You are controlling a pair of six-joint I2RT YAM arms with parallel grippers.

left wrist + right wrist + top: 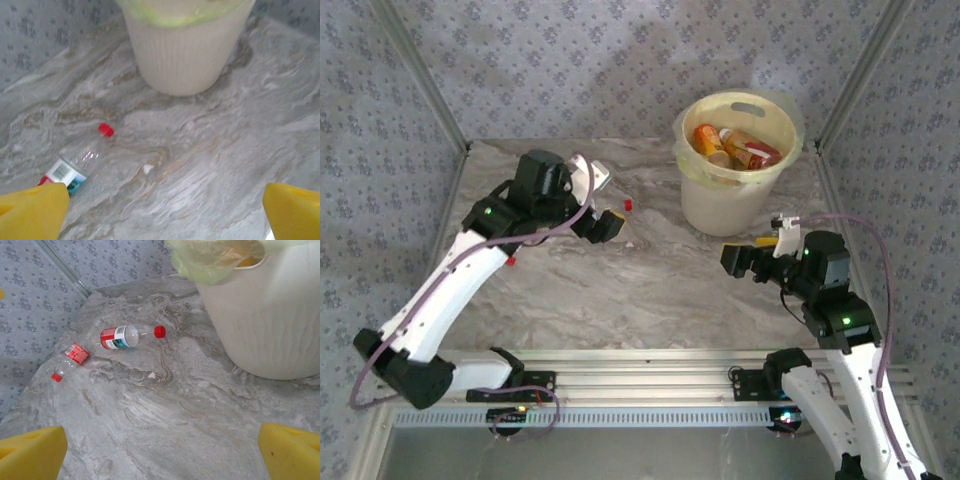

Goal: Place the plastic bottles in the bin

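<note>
1. The outer bottle (70, 360) lies flat furthest left, near the wall, with a red label.
2. The left gripper (165, 202) hovers over the table (210, 150), pads spread wide and empty.
3. The inner bottle (82, 160) lies flat just ahead of it. Its label end is beside the pad at the wrist view's left and its red cap (105, 130) points toward the bin (725, 205). The long axis runs diagonally, off to one side of the gap, so the grasp likely needs a sideways shift and a wrist turn.
4. The bin already holds several bottles (735, 148).
5. The right gripper (162, 445), also spread and empty, sits by the bin, well apart from both loose bottles. The left arm is nearer.
</note>
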